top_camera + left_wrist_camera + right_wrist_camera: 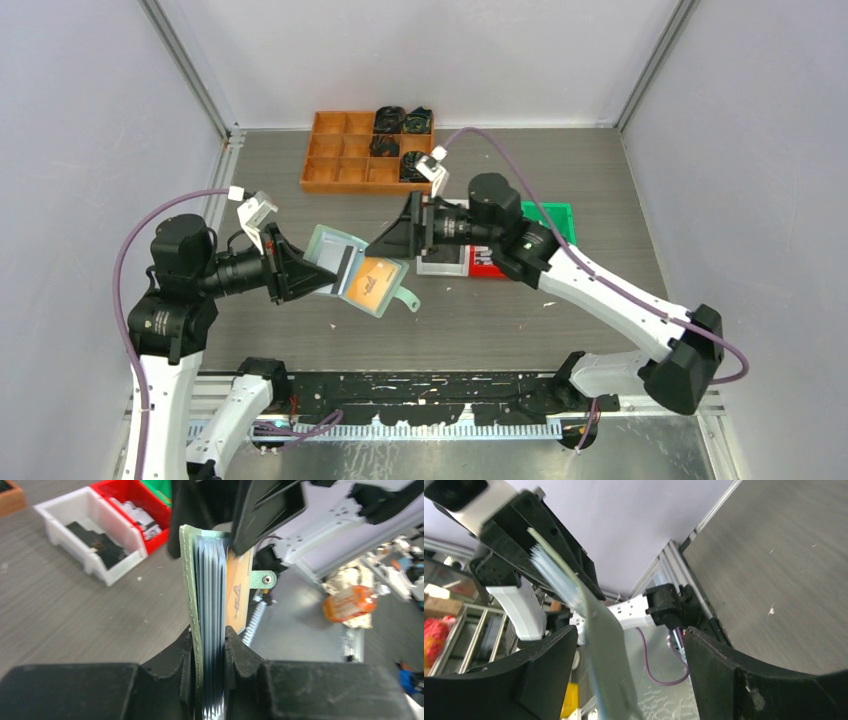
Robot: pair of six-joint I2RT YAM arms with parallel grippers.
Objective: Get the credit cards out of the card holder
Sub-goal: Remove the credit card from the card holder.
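Observation:
My left gripper (325, 272) is shut on one half of the pale green card holder (330, 245) and holds it open above the table. An orange credit card (372, 283) lies in the other half, with the little tab (405, 297) at its lower right. In the left wrist view my jaws (210, 635) pinch the green cover and a stack of grey-blue edges (212, 595), and the orange card (237, 592) stands beyond. My right gripper (388, 243) is open at the holder's far edge. In the right wrist view (630, 630) its fingers straddle the green flap (606, 645) without touching it.
An orange tray (335, 160) with black coiled items stands at the back. White (443, 262), red (487, 268) and green (555, 215) bins sit under the right arm. The white bin (90, 535) and red bin (135, 505) also show in the left wrist view.

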